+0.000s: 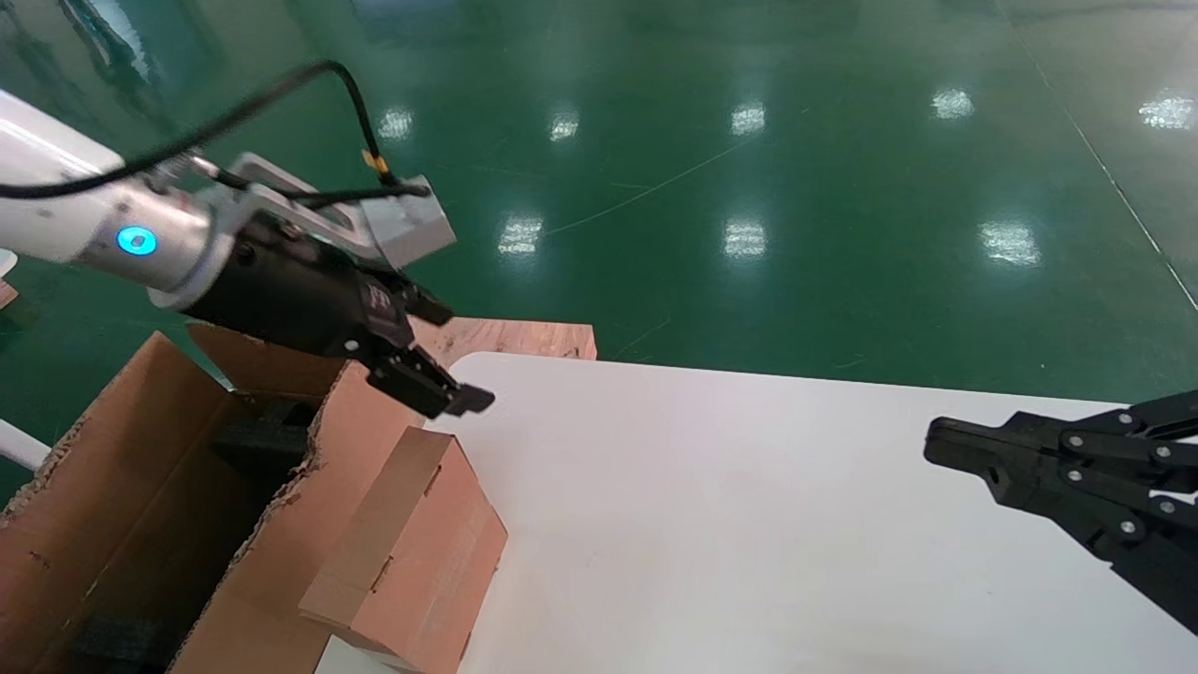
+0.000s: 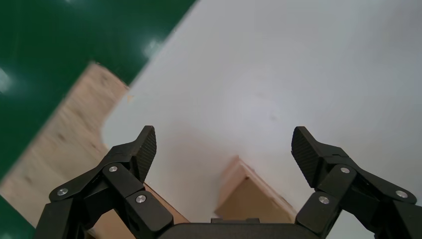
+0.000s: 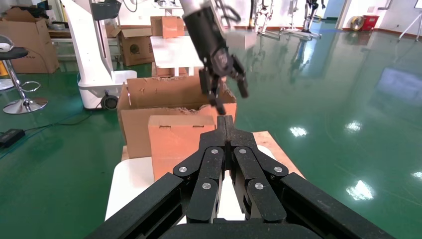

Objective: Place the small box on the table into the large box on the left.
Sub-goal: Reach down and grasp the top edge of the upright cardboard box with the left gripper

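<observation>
One white counter [image 1: 749, 524] on glossy green floor [image 1: 749, 140]; my left hand [image 1: 426, 351] gapes wide above the small box [image 1: 412, 552], right hand [image 1: 945, 445] apparently pinched closed.

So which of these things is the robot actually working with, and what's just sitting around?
Part of the job:
- small box, leaning against the large box
- large box, open, black foam inside
- table, white
- left gripper, open, above the small box

Just there:
- wooden board behind the table
- right gripper, shut, parked over the table's right side
</observation>
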